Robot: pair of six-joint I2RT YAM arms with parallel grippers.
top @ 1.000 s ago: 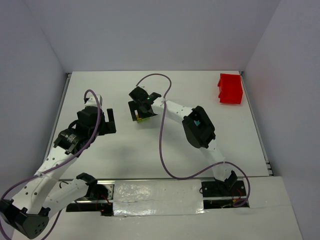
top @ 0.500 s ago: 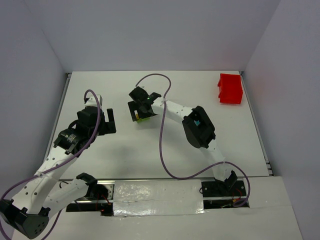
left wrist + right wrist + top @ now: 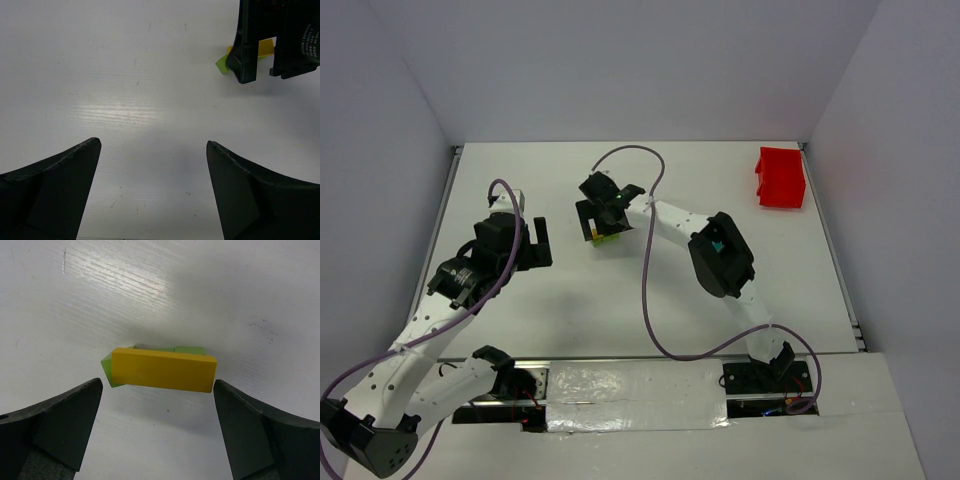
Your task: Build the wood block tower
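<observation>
Directly beneath the right claw [image 3: 156, 385], toward the far middle of the counter [image 3: 720, 180], sits the wood block tower [image 3: 160, 365]. It shows as a yellow bar [image 3: 165, 372] lying flat on top of green pieces [image 3: 111, 371]; no other colour shows from here.

The right claw stands wide open and grips nothing. In the wrist view the bar's long axis runs from one finger across to the other, so the fingers face its short ends, not its long sides. One end of the bar lies just beside the finger on the right of that view; whether they touch I cannot tell. On the other side a green corner pokes out toward the opposite finger with a small gap.

My judgement is that the safe way out is straight up. Any sideways drift along the bar's length would likely nudge an end and slide the bar off its green base.

The left claw [image 3: 153, 145] is also spread open and empty over bare counter, well apart from the tower. From that claw the tower lies ahead and to the right, partly hidden behind the right claw's fingers, so the right arm is plainly the nearer one.

Open counter surrounds the tower on every side. The red bin [image 3: 781, 178] sits far off at the right back corner, and the counter's edges are well apart from the work.
</observation>
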